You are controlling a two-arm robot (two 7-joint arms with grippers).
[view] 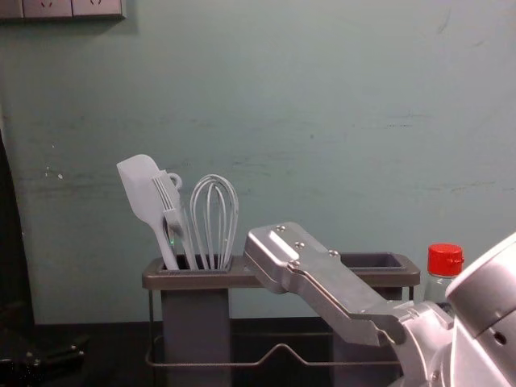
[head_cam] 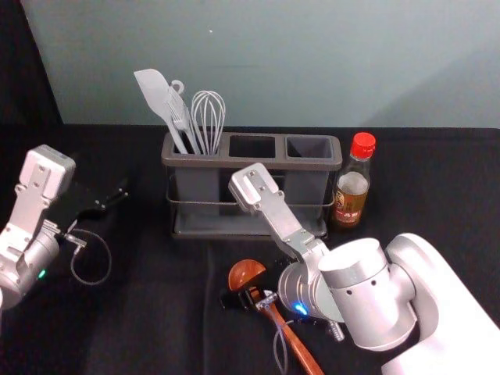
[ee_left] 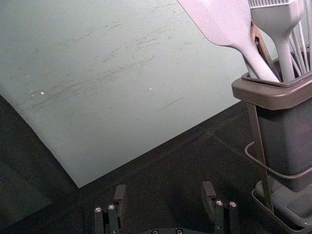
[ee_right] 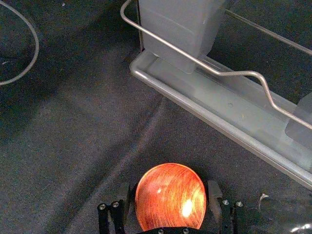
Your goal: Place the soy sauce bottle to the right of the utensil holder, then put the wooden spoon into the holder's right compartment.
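- Grey plastic three-compartment utensil holder (head_cam: 251,162): marking your clock's centre.
- Red-capped, clear soy sauce bottle (head_cam: 353,187): standing upright at three o'clock.
- Reddish-brown, round-bowled wooden spoon (head_cam: 297,344): lying at six.
- Your right gripper (head_cam: 251,289): hovering at six, its parted fingers straddling the spoon's bowl, unclenched.
- Your left gripper (head_cam: 100,215): waiting at nine, fingers spread, empty.

You're running a robot whose right arm (head_cam: 362,289) has smooth white, rounded joint housings, while a silver-grey metal bracket (view: 322,282) on it is dotted with small round screws (view: 300,245). Your left arm (head_cam: 33,205) has matching pale metalwork and a green light (head_cam: 41,273), and the right has a blue light (head_cam: 301,309). You've got a thin grey cable (head_cam: 110,254) looping off each wrist, and black, blocky fingers (ee_left: 120,197) beside silver screw heads (ee_left: 111,207).
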